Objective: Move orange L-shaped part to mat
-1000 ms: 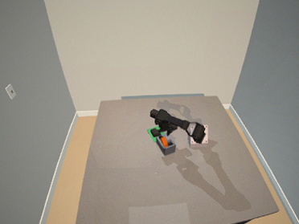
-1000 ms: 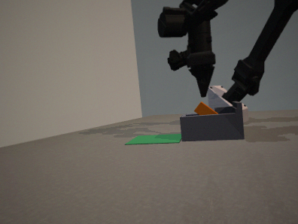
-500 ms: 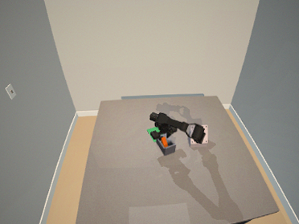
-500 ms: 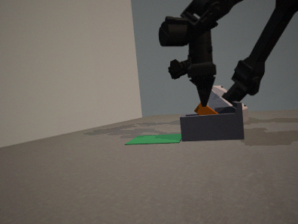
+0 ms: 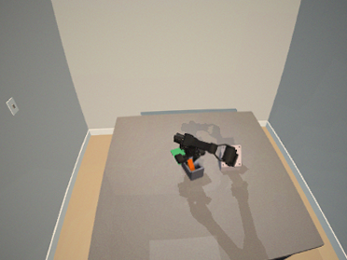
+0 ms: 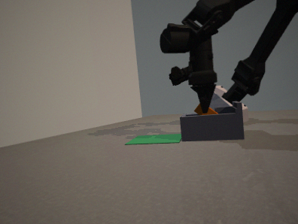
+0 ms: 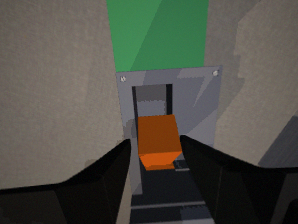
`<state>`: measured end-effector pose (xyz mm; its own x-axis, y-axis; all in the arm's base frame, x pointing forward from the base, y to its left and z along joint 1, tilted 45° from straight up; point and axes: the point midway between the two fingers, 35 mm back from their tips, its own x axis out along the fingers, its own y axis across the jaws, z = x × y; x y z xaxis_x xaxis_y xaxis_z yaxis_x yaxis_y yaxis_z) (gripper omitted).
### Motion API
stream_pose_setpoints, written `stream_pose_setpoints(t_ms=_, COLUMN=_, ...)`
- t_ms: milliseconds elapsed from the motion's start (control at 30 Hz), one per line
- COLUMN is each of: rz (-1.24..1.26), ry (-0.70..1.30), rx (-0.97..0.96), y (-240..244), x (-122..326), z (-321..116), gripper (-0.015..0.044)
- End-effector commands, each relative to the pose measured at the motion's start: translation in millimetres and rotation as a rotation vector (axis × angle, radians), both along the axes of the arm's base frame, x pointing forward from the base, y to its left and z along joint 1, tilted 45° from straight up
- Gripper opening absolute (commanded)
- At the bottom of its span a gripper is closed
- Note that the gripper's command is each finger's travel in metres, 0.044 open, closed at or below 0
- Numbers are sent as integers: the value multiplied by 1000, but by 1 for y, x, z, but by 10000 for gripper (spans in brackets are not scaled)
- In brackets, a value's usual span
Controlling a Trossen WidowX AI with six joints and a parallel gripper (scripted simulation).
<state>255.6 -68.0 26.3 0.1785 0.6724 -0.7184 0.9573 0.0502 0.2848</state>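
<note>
Centrally in the wrist frame, the tilted orange L-shaped part (image 5: 191,166) (image 6: 211,111) (image 7: 159,134) is straddled for pinching. The black gripper (image 5: 189,158) (image 6: 205,111) (image 7: 155,141) is left partly open.

Around the grey tray (image 5: 196,174) (image 6: 212,128) (image 7: 196,107), the tabletop (image 5: 140,179) (image 6: 113,180) (image 7: 55,90) looks matt and finely speckled, like lightly grained stone or laminate. The tray itself looks like matt, smooth plastic, with small, pale, shiny screw-like dots at two corners of its top. Beside the tray, the green mat (image 5: 177,151) (image 6: 154,140) (image 7: 159,32) looks flat, matt and smooth; cloth, paper or plastic, I cannot tell. In the tray, the orange L-shaped part (image 5: 191,164) (image 6: 208,110) (image 7: 159,135) looks like smooth, matt plastic. Above the tray, the black gripper (image 6: 205,112) (image 7: 155,141) has a dull, dark finish.
</note>
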Motion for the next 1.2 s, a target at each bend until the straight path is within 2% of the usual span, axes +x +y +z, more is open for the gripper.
stream_pose_setpoints(t_ms=0, rz=1, ry=-1, rx=0, y=0, x=0, z=0, gripper=149)
stream_pose_setpoints(t_ms=333, rz=1, ry=-1, rx=0, y=0, x=0, z=0, gripper=82)
stream_pose_setpoints(t_ms=433, rz=1, ry=-1, rx=0, y=0, x=0, z=0, gripper=3)
stream_pose_setpoints(t_ms=1167, rz=-4, ry=2, rx=3, y=-16, x=-4, z=17, gripper=0)
